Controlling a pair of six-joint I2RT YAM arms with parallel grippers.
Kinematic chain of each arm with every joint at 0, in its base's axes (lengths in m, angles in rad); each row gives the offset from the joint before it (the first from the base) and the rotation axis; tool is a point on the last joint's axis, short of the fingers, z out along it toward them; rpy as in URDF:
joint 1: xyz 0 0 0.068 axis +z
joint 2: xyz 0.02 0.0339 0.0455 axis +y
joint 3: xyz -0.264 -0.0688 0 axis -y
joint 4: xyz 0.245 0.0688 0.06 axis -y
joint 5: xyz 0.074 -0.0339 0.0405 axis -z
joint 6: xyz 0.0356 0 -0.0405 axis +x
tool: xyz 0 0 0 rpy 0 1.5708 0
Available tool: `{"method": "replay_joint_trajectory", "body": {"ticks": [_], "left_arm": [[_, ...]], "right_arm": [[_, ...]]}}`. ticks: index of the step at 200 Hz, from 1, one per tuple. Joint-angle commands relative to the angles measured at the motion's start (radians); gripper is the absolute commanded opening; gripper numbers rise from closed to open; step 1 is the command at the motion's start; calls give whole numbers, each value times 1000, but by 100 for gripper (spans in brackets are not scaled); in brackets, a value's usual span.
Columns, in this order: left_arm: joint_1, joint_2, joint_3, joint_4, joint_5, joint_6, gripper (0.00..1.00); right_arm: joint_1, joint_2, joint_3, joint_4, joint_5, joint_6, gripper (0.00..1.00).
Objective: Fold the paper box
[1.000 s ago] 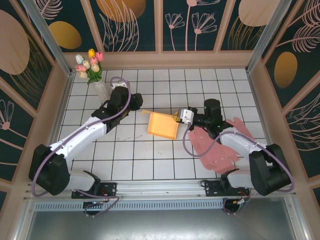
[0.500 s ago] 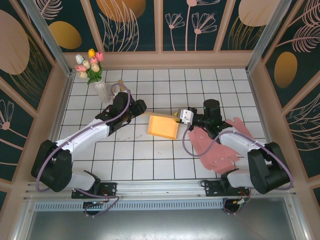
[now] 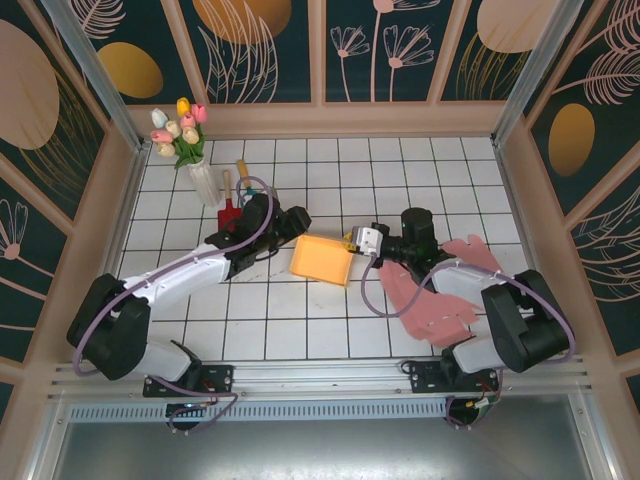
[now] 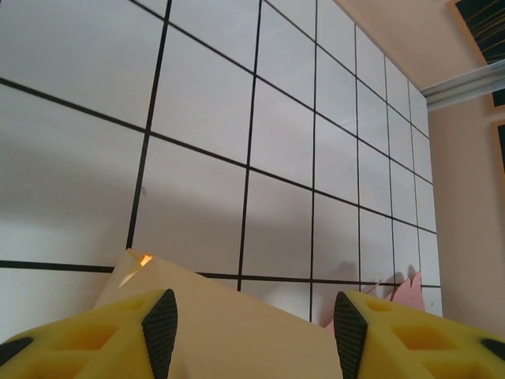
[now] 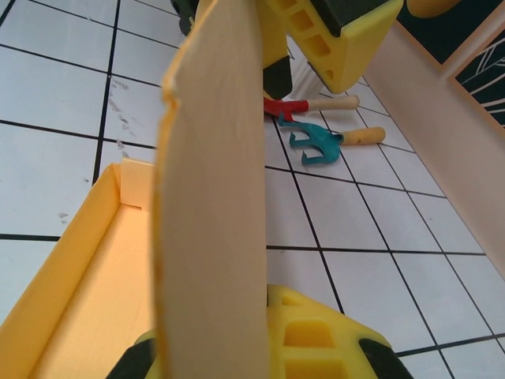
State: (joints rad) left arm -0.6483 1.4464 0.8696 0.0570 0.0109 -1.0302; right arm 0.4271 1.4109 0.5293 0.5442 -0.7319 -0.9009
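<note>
From above, the box (image 3: 322, 260) lies open-side up near the middle of the table (image 3: 300, 330), between the two arms. The left gripper (image 3: 292, 222) reaches in at the box's far left corner. The right gripper (image 3: 356, 240) meets its right edge, so each arm has its own side and neither is clearly nearer. Pink sheets (image 3: 432, 295) lie under the right arm, just right of the box.

At the left wrist, the fingers (image 4: 162, 324) stand spread wide. A pale box wall (image 4: 213, 308) rises into the gap between them, with neither pad touching it. The wall runs roughly along the fingers' line of closing. In my judgement the coming move turns on this: the left gripper does not yet straddle the wall, and must turn or shift before closing can catch the paper.

At the right wrist, a box wall (image 5: 213, 197) stands upright and edge-on, rising from beside the yellow finger (image 5: 316, 335). The paper hides the other finger, so the hold is hard to confirm, but this gripper seems pinched shut on that wall. The box floor (image 5: 87, 316) stretches away to the left. The left gripper's fingers hang over its far end. A trowel (image 5: 304, 105) and rake (image 5: 316, 146) lie beyond, well apart from the box.
</note>
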Motion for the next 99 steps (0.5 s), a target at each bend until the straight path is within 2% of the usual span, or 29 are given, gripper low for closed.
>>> {"method": "replay_joint_trajectory", "body": {"ticks": [1, 23, 43, 99], "left_arm": [[-40, 23, 24, 42, 45, -69, 58], [-54, 42, 80, -43, 23, -119, 60], [-60, 58, 97, -72, 9, -141, 60], [-66, 87, 65, -2, 8, -176, 45]], "right_arm": [[7, 11, -14, 91, 16, 25, 0], [12, 13, -14, 125, 52, 56, 0], [26, 14, -9, 104, 43, 43, 4], [73, 24, 58, -105, 119, -68, 17]]}}
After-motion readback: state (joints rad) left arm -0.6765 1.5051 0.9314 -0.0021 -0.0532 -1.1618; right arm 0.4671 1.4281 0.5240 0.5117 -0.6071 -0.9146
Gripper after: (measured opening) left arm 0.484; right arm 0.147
